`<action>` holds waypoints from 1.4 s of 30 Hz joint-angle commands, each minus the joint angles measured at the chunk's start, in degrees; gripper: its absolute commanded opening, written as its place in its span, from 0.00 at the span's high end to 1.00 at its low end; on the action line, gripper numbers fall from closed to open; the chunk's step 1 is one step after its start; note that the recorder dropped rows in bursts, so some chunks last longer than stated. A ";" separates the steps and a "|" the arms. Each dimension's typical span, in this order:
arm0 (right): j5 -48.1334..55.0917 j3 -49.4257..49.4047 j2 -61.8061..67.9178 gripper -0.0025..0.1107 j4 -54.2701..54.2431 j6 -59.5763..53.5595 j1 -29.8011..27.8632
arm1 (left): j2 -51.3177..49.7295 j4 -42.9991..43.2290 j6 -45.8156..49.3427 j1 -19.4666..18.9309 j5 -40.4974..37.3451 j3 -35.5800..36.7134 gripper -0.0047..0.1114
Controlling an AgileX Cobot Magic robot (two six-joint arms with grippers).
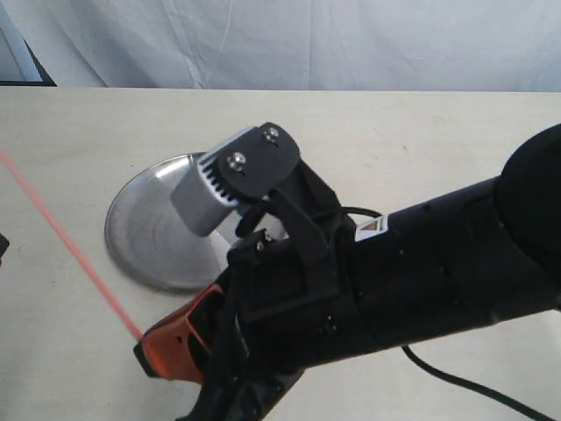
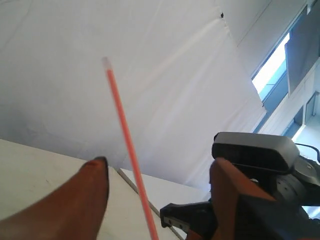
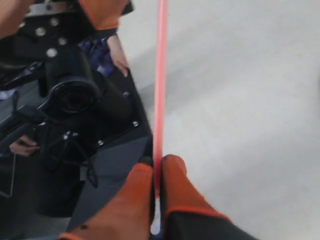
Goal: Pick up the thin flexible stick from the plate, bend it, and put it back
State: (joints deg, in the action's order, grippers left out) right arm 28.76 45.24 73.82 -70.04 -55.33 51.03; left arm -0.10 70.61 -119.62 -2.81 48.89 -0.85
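The thin flexible stick is lifted off the plate and runs straight on a slant from my right gripper up to the left edge of the exterior view. My right gripper is shut on it close to one pale end. In the left wrist view the stick passes between the wide-apart orange fingers of my left gripper, touching neither, and its whitish tip points upward. The silver plate lies on the table behind, partly covered by the right arm.
The bulky black right arm fills the lower right of the exterior view, and its grey wrist camera housing hangs over the plate. A white cloth backdrop stands behind the pale table.
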 commanded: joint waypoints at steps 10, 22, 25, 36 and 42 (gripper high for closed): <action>-1.17 0.89 -0.25 0.98 -4.18 -5.10 8.46 | 0.10 0.54 0.10 -0.03 -1.14 -0.27 0.69; 6.67 4.93 -0.25 0.98 -11.67 -3.60 8.46 | 0.10 5.66 9.20 -0.03 1.17 -0.27 0.96; 6.03 5.19 -0.25 0.98 -11.43 -3.60 8.46 | 0.10 5.35 9.20 -0.03 1.28 -0.27 0.96; -13.38 5.19 1.09 0.64 0.61 -1.58 8.46 | 0.10 -0.54 8.66 -0.03 4.00 -0.38 0.96; -7.13 5.89 5.89 0.48 -3.47 -1.19 8.46 | 0.10 -0.76 7.24 -0.03 4.52 -0.38 0.96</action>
State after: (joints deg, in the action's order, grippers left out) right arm 17.76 50.55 77.64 -72.12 -56.65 59.35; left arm -0.10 70.66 -111.77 -2.81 53.02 -1.07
